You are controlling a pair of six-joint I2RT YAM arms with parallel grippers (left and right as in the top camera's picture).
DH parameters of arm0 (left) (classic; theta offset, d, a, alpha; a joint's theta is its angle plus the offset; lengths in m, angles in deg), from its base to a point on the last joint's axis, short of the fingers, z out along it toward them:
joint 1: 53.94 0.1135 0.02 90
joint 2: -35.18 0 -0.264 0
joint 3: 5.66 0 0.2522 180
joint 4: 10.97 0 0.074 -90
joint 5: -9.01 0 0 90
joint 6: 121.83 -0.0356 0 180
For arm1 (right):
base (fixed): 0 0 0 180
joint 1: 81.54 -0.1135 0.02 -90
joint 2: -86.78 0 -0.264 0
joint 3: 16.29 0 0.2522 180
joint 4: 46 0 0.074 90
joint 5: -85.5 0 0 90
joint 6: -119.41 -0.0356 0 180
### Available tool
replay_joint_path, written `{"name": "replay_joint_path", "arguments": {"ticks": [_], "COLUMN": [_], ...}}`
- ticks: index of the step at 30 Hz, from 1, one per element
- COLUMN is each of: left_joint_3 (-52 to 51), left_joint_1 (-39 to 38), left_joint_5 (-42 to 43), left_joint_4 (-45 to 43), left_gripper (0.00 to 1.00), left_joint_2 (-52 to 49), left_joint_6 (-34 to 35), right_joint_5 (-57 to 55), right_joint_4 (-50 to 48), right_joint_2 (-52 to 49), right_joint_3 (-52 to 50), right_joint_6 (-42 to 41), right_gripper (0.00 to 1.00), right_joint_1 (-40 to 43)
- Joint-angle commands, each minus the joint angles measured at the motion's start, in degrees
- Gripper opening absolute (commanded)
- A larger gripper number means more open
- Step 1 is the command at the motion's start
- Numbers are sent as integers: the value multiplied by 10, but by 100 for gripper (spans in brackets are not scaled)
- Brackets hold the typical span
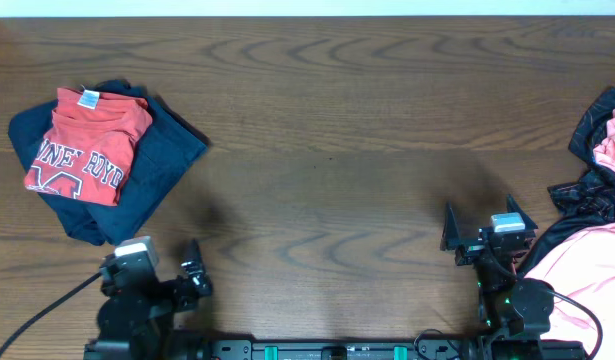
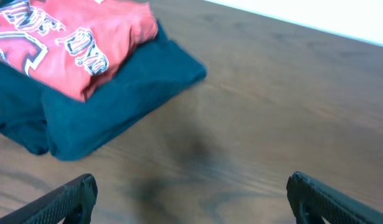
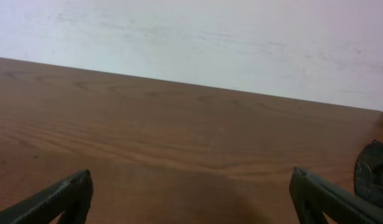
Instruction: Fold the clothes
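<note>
A folded red shirt with white lettering lies on a folded navy garment at the table's left; both show in the left wrist view, red on navy. A heap of unfolded clothes, pink and black, lies at the right edge; a black edge shows in the right wrist view. My left gripper is open and empty near the front edge, below the folded stack. My right gripper is open and empty, just left of the heap.
The brown wooden table spans the view. A white wall rises behind its far edge. Cables run along the front edge by both arm bases.
</note>
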State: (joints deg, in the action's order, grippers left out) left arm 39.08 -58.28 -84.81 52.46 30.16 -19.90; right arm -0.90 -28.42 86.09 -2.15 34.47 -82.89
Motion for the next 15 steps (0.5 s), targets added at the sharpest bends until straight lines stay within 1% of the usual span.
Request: {"name": "replay_joint_path", "arguments": {"ticks": [1,3,9,12,14,15], "left_joint_3": [-70,-102,-225,-276,-308,-308], "left_joint_1": [2,2,2,2,2,2], "left_joint_5": [-21,-21,-42,-54,-59,-59], "left_joint_4": [-48,-96,-326,-418,-463,-463], "left_gripper": [98,98,98,98,98,98], "left_joint_2": [49,45,49,49,49,49], "left_joint_6": [-7,-7,-7,-7,-7,-7], "right_joint_5": [0,0,0,0,0,0], "right_joint_4": [2,2,2,2,2,2], "right_joint_2": [3,3,3,3,3,3], "right_joint_3": [-1,-1,-1,-1,-1,-1], "right_joint_6": [6,6,6,6,6,6], "right_gripper": [99,99,99,99,99,99], "right_joint_1": [2,2,2,2,2,2]}}
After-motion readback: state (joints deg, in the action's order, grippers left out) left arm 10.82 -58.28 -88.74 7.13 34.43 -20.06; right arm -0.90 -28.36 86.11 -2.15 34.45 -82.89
